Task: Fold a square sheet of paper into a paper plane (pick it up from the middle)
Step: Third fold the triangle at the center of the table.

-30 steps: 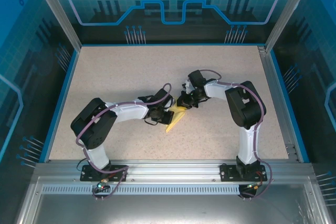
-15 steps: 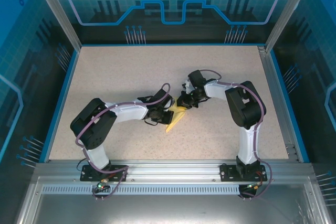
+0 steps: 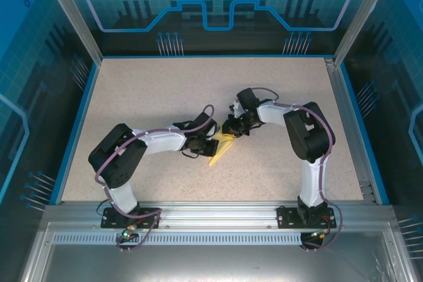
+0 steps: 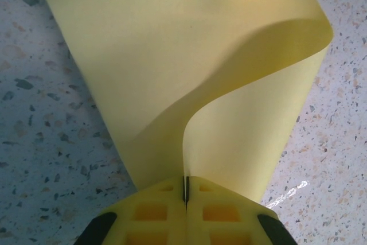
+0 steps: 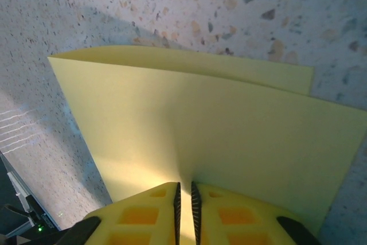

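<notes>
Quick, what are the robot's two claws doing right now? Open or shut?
Left gripper: closed, pinching the yellow paper.
Right gripper: slightly open at the same paper's edge.

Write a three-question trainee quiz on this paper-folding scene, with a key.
1. True or false: the paper sheet lies flat and unfolded on the table.
2. The left fingers are: A) open above the sheet, B) shut on the sheet's edge, C) pressing bare table.
3. Fill in: the sheet's colour is ___.
Key: 1 false, it is doubled over and curling; 2 B; 3 yellow.
</notes>
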Robot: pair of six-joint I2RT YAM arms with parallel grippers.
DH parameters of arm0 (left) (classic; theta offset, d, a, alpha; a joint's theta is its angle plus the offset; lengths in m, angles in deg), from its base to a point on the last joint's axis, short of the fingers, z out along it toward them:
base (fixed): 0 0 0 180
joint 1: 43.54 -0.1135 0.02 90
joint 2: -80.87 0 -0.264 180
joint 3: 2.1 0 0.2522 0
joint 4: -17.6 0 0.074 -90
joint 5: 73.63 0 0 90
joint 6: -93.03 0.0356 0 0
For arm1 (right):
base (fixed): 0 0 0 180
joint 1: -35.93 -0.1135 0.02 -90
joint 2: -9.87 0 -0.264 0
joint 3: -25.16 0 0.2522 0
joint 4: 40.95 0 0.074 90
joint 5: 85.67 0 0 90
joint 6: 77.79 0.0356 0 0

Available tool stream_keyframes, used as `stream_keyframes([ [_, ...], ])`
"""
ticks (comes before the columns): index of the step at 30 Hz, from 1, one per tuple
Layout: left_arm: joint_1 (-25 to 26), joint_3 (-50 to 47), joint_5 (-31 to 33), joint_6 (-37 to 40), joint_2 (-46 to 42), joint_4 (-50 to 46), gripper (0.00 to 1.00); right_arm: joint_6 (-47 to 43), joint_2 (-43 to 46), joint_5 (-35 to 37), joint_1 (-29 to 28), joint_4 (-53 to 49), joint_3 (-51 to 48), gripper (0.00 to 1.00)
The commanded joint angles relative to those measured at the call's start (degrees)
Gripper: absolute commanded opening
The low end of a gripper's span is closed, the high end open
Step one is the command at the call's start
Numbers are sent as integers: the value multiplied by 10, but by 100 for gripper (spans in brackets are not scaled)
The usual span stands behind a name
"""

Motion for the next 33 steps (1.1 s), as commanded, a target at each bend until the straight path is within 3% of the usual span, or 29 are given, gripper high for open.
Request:
stream_keyframes([
  [1, -5, -15, 5, -7, 11, -2, 0, 16, 34, 8, 14, -8, -12, 20],
  [7, -6, -15, 5, -4, 12, 1, 1, 29, 133, 26, 39, 27, -61, 25],
  [13, -12, -15, 0, -1, 13, 1, 0, 51, 290, 93, 36, 160, -235, 19],
  [15, -17, -21, -10, -5, 10, 9, 0, 43, 321, 86, 24, 203, -283, 18],
  [18, -24, -29, -26, -12, 9, 22, 0, 60, 327, 68, 2, 181, -302, 12],
  [22, -30, -32, -52, -13, 13, 32, 0, 132, 346, 57, -54, 347, -399, 9],
  [28, -36, -36, -67, -19, 21, 41, 0, 153, 330, 107, -142, 380, -395, 4],
  [33, -36, -33, -65, -13, 22, 33, 0, 186, 276, 103, -179, 447, -390, 2],
])
